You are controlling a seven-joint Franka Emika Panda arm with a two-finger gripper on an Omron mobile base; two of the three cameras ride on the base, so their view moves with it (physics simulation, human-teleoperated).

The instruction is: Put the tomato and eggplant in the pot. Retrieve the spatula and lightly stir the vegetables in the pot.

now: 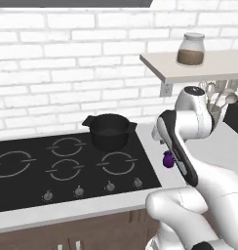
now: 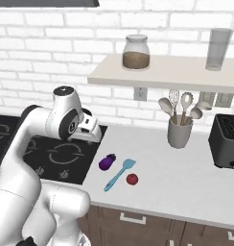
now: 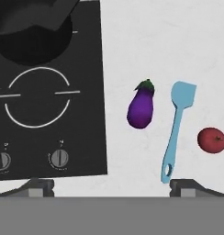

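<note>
The black pot (image 1: 109, 131) stands on the rear right burner of the cooktop, and its rim shows at the top left of the hand view as the pot (image 3: 31, 36). On the white counter right of the stove lie the purple eggplant (image 2: 107, 162) (image 3: 141, 109), the light-blue spatula (image 2: 120, 174) (image 3: 177, 126) and the red tomato (image 2: 132, 179) (image 3: 212, 140), side by side and apart. My gripper (image 3: 112, 187) hangs above the stove's right edge, looking down on them. Its fingertips (image 3: 38, 186) stand wide apart, open, with nothing between them.
A grey utensil cup (image 2: 179, 132) with beige spoons and a whisk stands by the wall, and a black toaster (image 2: 227, 141) sits at the far right. A shelf (image 2: 162, 72) above carries a jar (image 2: 135, 52) and a glass (image 2: 217, 48). Stove knobs (image 3: 58, 158) line the cooktop's front.
</note>
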